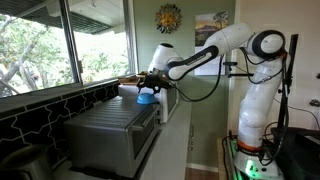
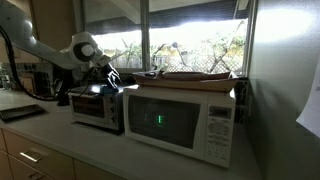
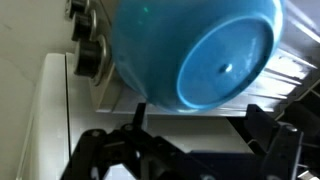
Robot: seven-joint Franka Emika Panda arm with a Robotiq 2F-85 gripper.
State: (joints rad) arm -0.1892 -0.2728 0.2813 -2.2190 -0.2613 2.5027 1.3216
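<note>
Toaster oven (image 3: pixel 60 110) on the left, with the blue bowl (image 3: pixel 195 50) tipped on top of it. Your gripper (image 3: pixel 195 125) sits just short, jaws wide open and empty. Bowl is probably light, stiff and slick, so pinch its rim.

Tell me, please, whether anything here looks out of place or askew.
The blue bowl on top of the toaster oven looks odd: in the wrist view it appears tipped over, its round base turned toward the camera rather than resting flat. The open pincer hovers close to it. Nothing looks spilled.
</note>
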